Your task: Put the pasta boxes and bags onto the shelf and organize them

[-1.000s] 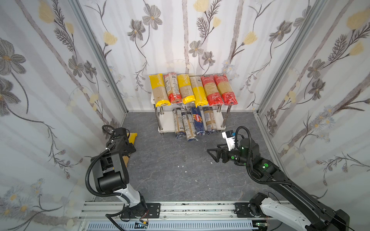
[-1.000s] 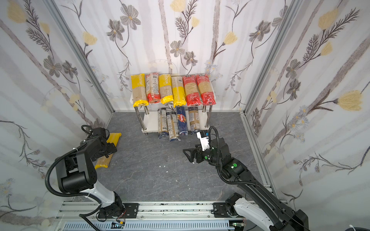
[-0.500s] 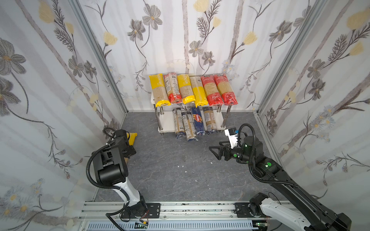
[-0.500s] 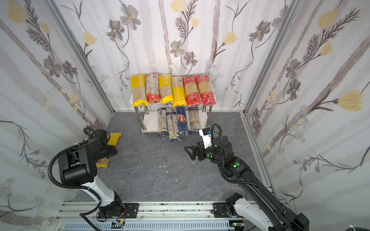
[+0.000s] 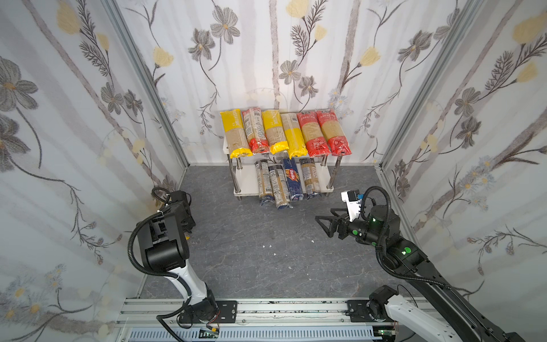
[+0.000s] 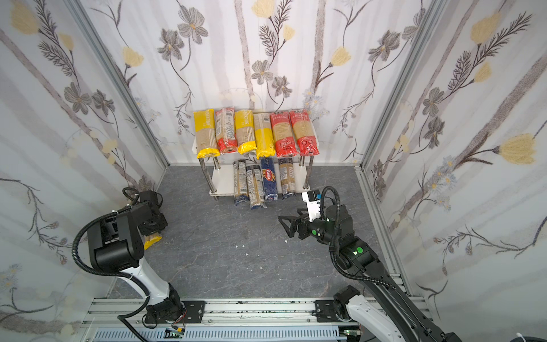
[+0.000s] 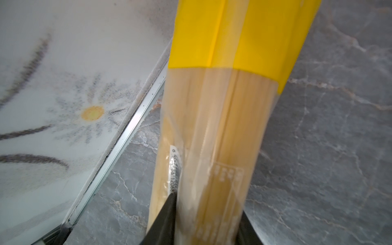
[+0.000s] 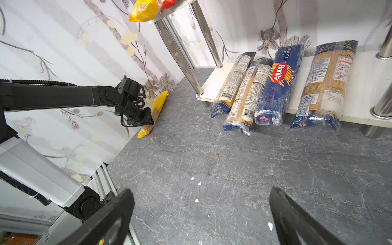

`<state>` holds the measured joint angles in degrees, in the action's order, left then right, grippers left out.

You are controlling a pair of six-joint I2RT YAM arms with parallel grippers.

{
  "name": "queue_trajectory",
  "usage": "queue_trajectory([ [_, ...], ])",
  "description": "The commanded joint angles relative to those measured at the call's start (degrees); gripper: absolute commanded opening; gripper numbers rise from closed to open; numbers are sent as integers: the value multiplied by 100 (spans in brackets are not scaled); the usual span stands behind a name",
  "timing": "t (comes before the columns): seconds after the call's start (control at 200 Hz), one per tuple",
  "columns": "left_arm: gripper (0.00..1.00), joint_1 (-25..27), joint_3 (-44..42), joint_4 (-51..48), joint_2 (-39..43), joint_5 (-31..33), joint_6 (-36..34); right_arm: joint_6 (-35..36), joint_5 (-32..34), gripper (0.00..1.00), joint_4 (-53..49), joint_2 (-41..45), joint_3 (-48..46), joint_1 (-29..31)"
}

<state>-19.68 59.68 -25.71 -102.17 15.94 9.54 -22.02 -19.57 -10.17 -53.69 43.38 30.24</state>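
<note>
One yellow-ended pasta bag (image 7: 222, 127) lies on the grey floor along the left wall; its end also shows in a top view (image 6: 152, 240). My left gripper (image 7: 207, 204) is shut on the bag's clear middle, one finger pressed to each side. The shelf (image 5: 245, 183) stands at the back wall. Its upper board carries several yellow and red bags (image 5: 284, 133). Its lower board carries several dark-blue packs, among them the Barilla box (image 5: 292, 180). My right gripper (image 5: 322, 222) hangs open and empty over the floor, in front of the shelf's right end.
The floral left wall and its metal base rail (image 7: 127, 131) run right beside the held bag. Small white crumbs (image 5: 274, 254) dot the floor. The arms' mounting rail (image 5: 266, 308) crosses the front. The lower packs overhang the shelf's front edge.
My left gripper has come down over the yellow-ended bag and closed on it. The right arm has drawn back a little to the right, still open.
</note>
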Motion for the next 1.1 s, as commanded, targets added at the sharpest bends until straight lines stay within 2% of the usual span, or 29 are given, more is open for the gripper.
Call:
queue_trajectory([
  [0.0, 29, 144, -125, -417, 169, -836, 353, -47, 50, 100, -43, 66, -145, -5],
  [0.225, 0, 593, -414, -512, 582, -1073, 555, -135, 129, 100, -168, 276, -67, -3],
  [0.435, 0, 1200, -630, -587, 1223, -1265, 875, -249, 199, 100, -390, 622, -70, 8],
  [0.629, 0, 1590, -864, -765, 2412, -1661, 1264, -398, 190, 100, -570, 897, -61, 78],
  [0.819, 0, 2064, -1055, -979, 3809, -2016, 1762, -478, 463, 100, -617, 931, 96, 375],
  [0.989, 0, 2463, -1260, -1187, 4573, -2124, 2130, -538, 731, 100, -523, 781, 188, 711],
  [1.094, 0, 2754, -1565, -1166, 4775, -2016, 2433, -576, 917, 100, -428, 657, 195, 960],
])
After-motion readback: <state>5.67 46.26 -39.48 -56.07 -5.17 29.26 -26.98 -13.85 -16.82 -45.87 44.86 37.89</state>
